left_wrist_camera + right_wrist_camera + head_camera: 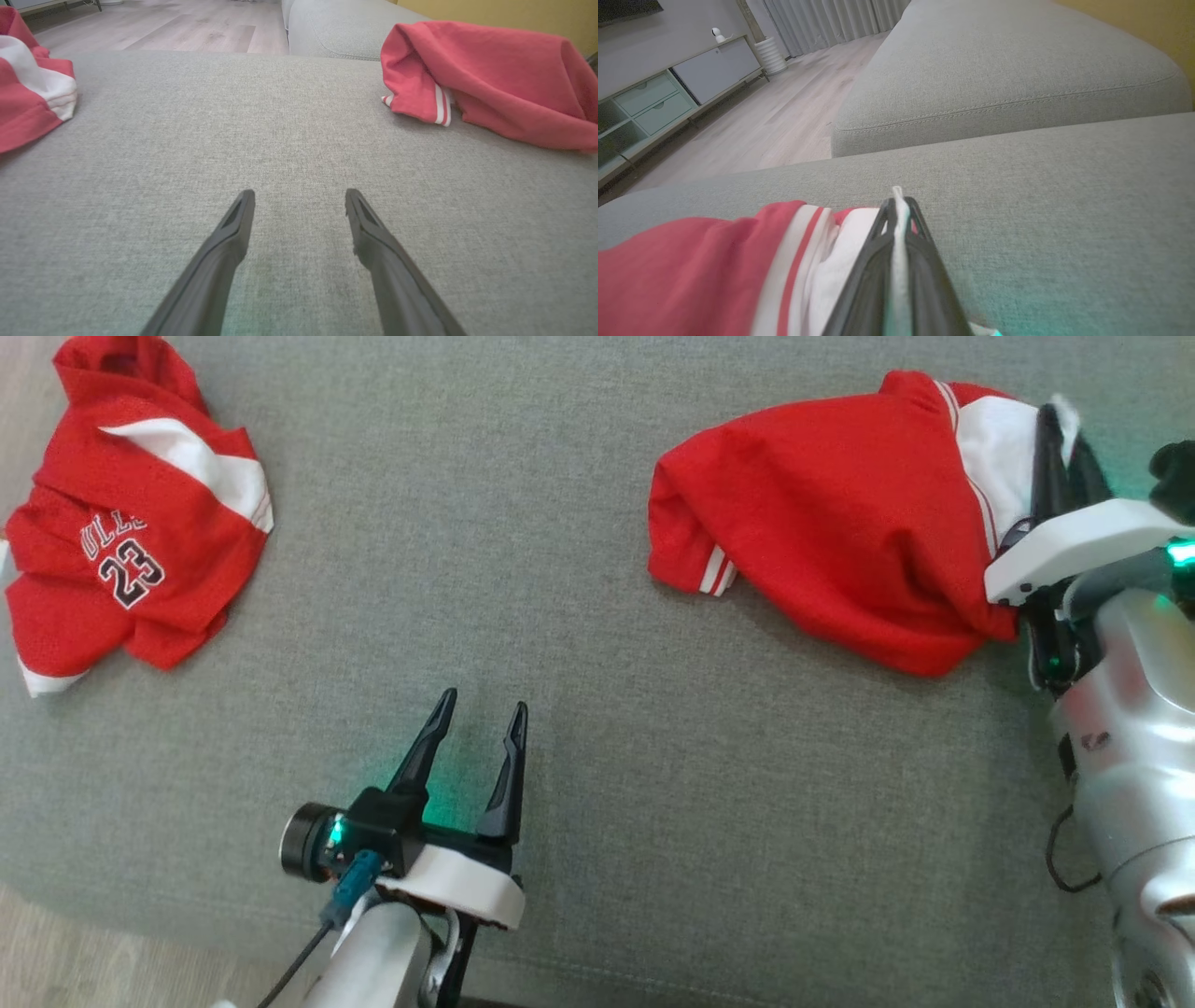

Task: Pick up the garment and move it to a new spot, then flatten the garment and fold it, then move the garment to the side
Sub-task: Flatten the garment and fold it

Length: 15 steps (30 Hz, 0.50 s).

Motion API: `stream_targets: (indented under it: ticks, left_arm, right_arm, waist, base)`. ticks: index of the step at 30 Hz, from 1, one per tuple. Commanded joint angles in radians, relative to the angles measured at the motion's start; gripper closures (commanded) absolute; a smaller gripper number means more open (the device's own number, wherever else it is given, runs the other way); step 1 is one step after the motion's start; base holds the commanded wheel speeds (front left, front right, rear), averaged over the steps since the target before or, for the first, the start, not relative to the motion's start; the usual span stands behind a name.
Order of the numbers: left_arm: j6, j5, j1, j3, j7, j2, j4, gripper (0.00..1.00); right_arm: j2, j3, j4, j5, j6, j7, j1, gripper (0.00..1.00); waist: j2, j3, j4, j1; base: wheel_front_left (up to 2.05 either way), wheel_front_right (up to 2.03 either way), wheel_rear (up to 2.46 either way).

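A crumpled red garment (831, 513) with white trim lies at the right of the grey couch seat (560, 644); it also shows in the left wrist view as the garment (490, 79) and in the right wrist view as the garment (700, 270). My right gripper (1060, 425) is at its far right edge, shut on the garment's white fabric, which is pinched between the fingers in the right wrist view (899, 210). My left gripper (481, 709) hovers open over bare cushion near the front, holding nothing (299, 198).
A second red jersey (131, 523) with the number 23 lies at the far left (28, 88). Another grey cushion (1008, 70) adjoins the seat. Wooden floor (775, 116) and a low cabinet (668, 98) lie beyond the couch edge.
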Motion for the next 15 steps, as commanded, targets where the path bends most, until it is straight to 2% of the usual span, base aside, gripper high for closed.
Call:
stream_targets:
  ticks: [1, 7, 15]
  left_arm:
    - [0.004, -0.011, -0.012, 0.020, -0.005, 0.005, -0.017, 0.00]
    - [0.004, -0.016, 0.003, 0.031, -0.005, 0.005, 0.005, 0.00]
    - [-0.001, -0.017, 0.080, 0.087, -0.005, 0.005, 0.026, 0.00]
  right_arm:
    - [0.011, 0.031, -0.031, 0.012, -0.001, -0.004, 0.013, 1.00]
    - [0.004, 0.039, -0.114, 0.034, -0.001, -0.004, 0.025, 1.00]
    - [-0.026, -0.064, -0.405, 0.034, -0.001, -0.004, 0.017, 1.00]
  waist:
    - [0.0000, -0.010, -0.002, 0.0000]
    - [0.0000, -0.065, -0.013, 0.0000]
    - [0.0000, -0.219, -0.069, 0.0000]
  base:
    - [0.00, 0.00, 0.00]
    - [0.00, 0.00, 0.00]
    - [0.00, 0.00, 0.00]
